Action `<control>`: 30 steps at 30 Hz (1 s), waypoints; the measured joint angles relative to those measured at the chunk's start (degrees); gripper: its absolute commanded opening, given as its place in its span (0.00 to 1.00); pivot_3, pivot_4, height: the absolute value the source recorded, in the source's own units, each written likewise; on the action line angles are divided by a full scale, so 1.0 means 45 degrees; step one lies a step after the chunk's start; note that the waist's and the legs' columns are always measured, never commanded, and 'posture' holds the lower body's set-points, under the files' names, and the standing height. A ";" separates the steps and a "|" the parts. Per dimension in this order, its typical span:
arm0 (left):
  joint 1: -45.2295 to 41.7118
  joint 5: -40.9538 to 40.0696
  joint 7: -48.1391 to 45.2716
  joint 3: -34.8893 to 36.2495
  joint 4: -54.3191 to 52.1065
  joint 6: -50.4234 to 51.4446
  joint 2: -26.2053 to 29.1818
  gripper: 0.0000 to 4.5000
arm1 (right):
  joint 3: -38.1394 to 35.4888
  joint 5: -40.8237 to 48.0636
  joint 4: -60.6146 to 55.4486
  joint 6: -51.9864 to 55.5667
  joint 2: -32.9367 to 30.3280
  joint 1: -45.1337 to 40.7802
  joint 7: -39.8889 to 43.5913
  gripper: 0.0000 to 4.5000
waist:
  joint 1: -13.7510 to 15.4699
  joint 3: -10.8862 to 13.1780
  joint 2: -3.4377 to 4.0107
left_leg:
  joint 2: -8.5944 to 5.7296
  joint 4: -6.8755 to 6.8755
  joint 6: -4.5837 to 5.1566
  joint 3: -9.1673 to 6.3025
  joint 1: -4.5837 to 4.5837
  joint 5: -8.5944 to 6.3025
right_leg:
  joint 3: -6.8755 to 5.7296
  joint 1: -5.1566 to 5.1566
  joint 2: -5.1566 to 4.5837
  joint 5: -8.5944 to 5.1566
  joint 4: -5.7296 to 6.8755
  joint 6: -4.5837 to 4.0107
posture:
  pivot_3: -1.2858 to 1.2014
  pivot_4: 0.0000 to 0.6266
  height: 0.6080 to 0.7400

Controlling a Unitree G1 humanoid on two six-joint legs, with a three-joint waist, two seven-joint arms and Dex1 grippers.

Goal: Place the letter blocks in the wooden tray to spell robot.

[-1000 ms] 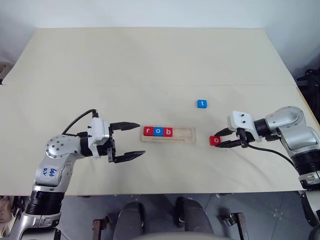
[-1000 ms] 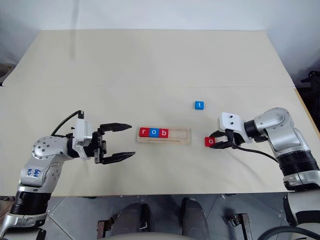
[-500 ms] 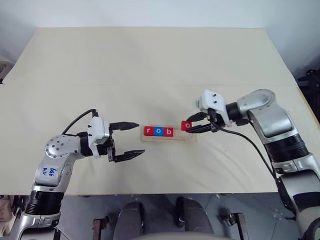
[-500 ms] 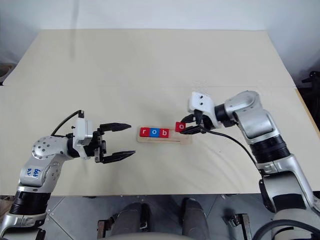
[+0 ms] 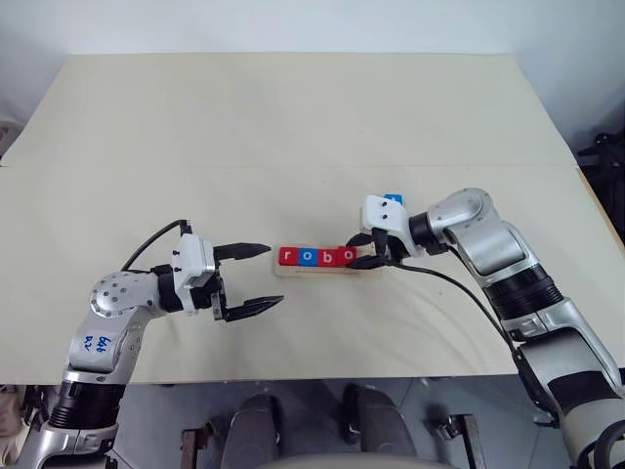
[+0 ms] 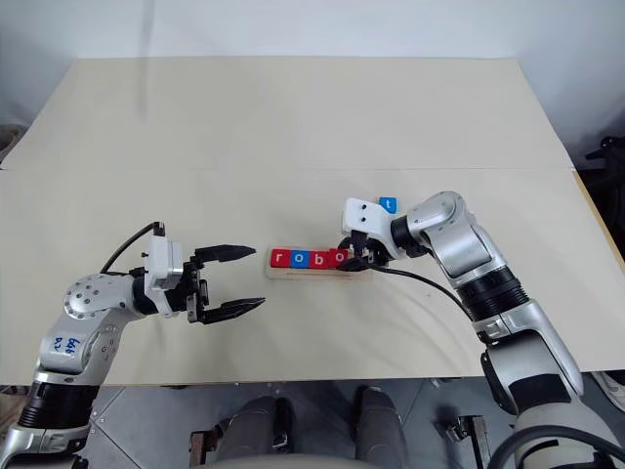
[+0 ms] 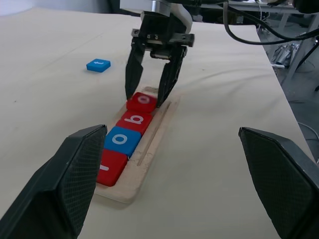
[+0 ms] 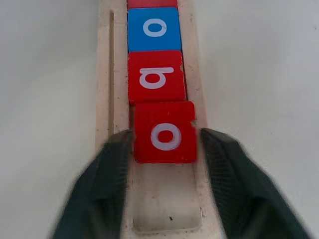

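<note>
Nearest the robot, the left gripper (image 5: 256,277) hovers over the cream tabletop (image 5: 293,127) just left of the wooden tray (image 7: 149,159), its fingers (image 5: 252,306) spread wide and holding nothing. In the tray's slot lie four letter blocks in a row: red r (image 5: 288,256), blue o (image 5: 308,257), red b (image 5: 327,257) and a second red o (image 8: 164,132). The right gripper (image 8: 165,149) straddles that last red o, its fingers (image 8: 110,164) released, standing just off the tile's two sides. Beyond the right gripper, the blue t block (image 7: 98,64) lies on the tabletop, apart from the tray.
</note>
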 measured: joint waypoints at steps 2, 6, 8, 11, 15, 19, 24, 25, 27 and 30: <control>0.0000 0.0000 0.0045 0.0068 -0.0016 -0.0005 0.0000 1.00 | 0.0000 0.0003 0.0000 0.0008 0.0007 0.0002 0.0046 0.84 | 0.0004 0.0000 0.0000 | 0.0000 0.0001 0.0000 0.0000 0.0000 0.0000 | -0.0001 0.0001 0.0001 0.0000 0.0000 0.0000 | 0.52 0.24 1.00; -0.0001 0.0000 0.0070 0.0090 -0.0016 -0.0007 0.0001 1.00 | -0.0099 0.0326 -0.0080 0.0068 0.0013 0.0020 0.0300 0.99 | 0.0001 0.0000 0.0000 | 0.0000 0.0000 0.0000 0.0000 0.0000 0.0000 | -0.0001 0.0000 0.0001 0.0000 -0.0001 0.0000 | 0.52 0.24 1.00; -0.0001 0.0001 0.0079 0.0096 -0.0018 -0.0014 0.0001 1.00 | -0.0356 0.0636 -0.0290 0.0109 -0.0042 0.0135 0.0476 0.99 | 0.0005 0.0000 0.0000 | 0.0000 0.0000 0.0000 0.0000 0.0000 0.0000 | -0.0001 0.0000 0.0001 0.0000 -0.0001 0.0000 | 0.52 0.24 1.00; 0.0013 0.0004 0.0090 0.0141 -0.0028 -0.0034 0.0002 1.00 | -0.0842 0.0992 -0.0631 0.0100 -0.0530 0.0387 0.0611 0.99 | 0.0043 0.0000 0.0000 | 0.0000 0.0000 0.0001 -0.0001 0.0000 0.0000 | -0.0002 0.0003 -0.0001 0.0000 -0.0005 0.0000 | 0.52 0.24 1.00; 0.0056 0.0009 0.0107 0.0206 -0.0036 -0.0095 0.0008 1.00 | -0.2079 0.1401 -0.0873 0.0042 -0.1440 0.1467 0.0372 0.99 | 0.0060 -0.0001 -0.0002 | -0.0001 0.0000 0.0001 -0.0002 0.0000 -0.0001 | -0.0003 0.0007 -0.0002 0.0001 -0.0010 0.0001 | 0.52 0.24 1.00; 0.0122 0.0015 0.0148 0.0191 -0.0041 -0.0139 -0.0015 1.00 | -0.3853 0.1933 -0.1258 0.0103 -0.1971 0.3129 -0.0686 0.99 | 0.0049 -0.0001 -0.0002 | 0.0000 -0.0003 0.0001 -0.0002 0.0003 0.0000 | -0.0002 0.0005 0.0000 0.0000 -0.0007 0.0000 | 0.52 0.24 1.00; 0.0188 0.0010 0.0212 0.0527 0.0283 -0.0187 0.0004 1.00 | -0.7648 0.3098 -0.2207 -0.1068 -0.1750 0.7051 -0.2455 0.99 | 0.0220 -0.0003 -0.0006 | -0.0003 -0.0011 0.0001 0.0001 0.0006 0.0000 | -0.0005 0.0016 0.0000 0.0001 -0.0024 0.0002 | 0.52 0.24 1.00; 0.0113 0.0011 0.0209 0.0537 0.0460 -0.0203 -0.0002 1.00 | -0.8118 0.3346 -0.2532 -0.1284 -0.1639 0.7749 -0.2647 0.99 | 0.0223 -0.0003 -0.0004 | -0.0005 -0.0008 0.0001 0.0003 0.0007 0.0000 | -0.0001 0.0016 -0.0001 0.0003 -0.0022 0.0005 | 0.52 0.24 1.00; 0.0085 0.0012 0.0198 0.0562 0.0551 -0.0241 -0.0008 1.00 | -0.8631 0.3596 -0.2960 -0.1590 -0.1546 0.8831 -0.2917 0.99 | 0.0183 -0.0004 -0.0005 | -0.0004 -0.0007 0.0001 0.0004 0.0034 0.0000 | 0.0007 0.0029 0.0000 0.0004 -0.0025 0.0003 | 0.52 0.24 1.00; 0.0018 0.0012 0.0167 0.0558 0.0644 -0.0301 -0.0012 1.00 | -0.9095 0.3854 -0.3200 -0.2074 -0.1187 0.9570 -0.3414 0.99 | 0.0042 -0.0004 -0.0004 | -0.0003 -0.0014 0.0001 0.0008 0.0062 0.0000 | 0.0015 0.0036 0.0002 0.0000 -0.0024 -0.0007 | 0.52 0.24 1.00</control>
